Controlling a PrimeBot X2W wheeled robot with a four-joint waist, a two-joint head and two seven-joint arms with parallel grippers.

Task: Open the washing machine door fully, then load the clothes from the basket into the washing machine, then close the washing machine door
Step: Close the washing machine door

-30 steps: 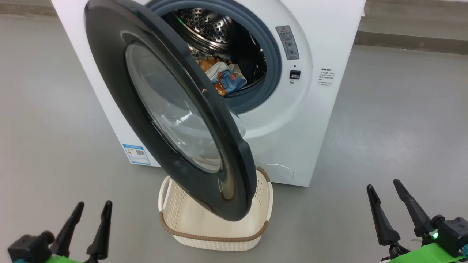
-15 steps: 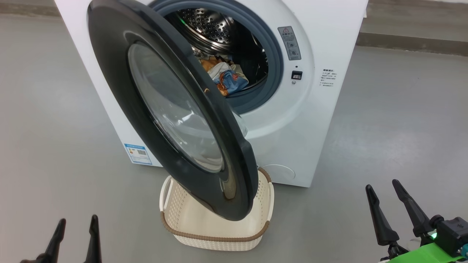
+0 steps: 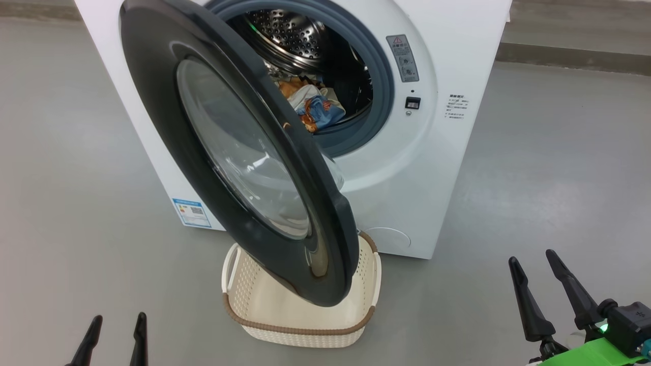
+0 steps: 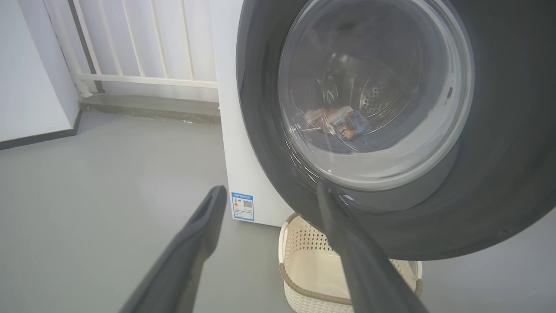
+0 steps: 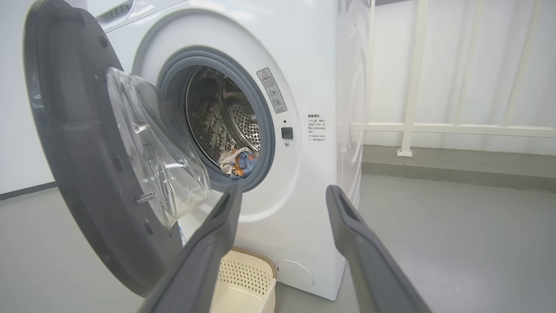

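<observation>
The white washing machine [image 3: 447, 152] stands ahead with its round black door [image 3: 168, 127] swung partly out, hanging over the cream basket [image 3: 300, 330] on the floor. The clothes [image 3: 310, 104], cream, blue and orange, lie inside the steel drum [image 3: 290, 33]; through the door glass they appear in the left wrist view as well [image 4: 336, 124]. The basket's visible floor is bare. My left gripper [image 3: 117, 325] is open at the lower left, back from the door. My right gripper [image 3: 533, 262] is open at the lower right, holding nothing. The door's grey inner face [image 5: 82, 143] and the glass bowl [image 5: 156, 152] show in the right wrist view.
Grey floor [image 3: 549, 168] spreads on both sides of the machine. A white railing [image 4: 143, 78] on a low kerb runs behind it, and a white wall [image 4: 30, 65] stands to the left. A blue label [image 3: 192, 212] is stuck low on the machine's front.
My left gripper has dropped back toward the bottom edge of the head view, so just its fingertips remain visible. The right gripper, the door and the basket stay put.
</observation>
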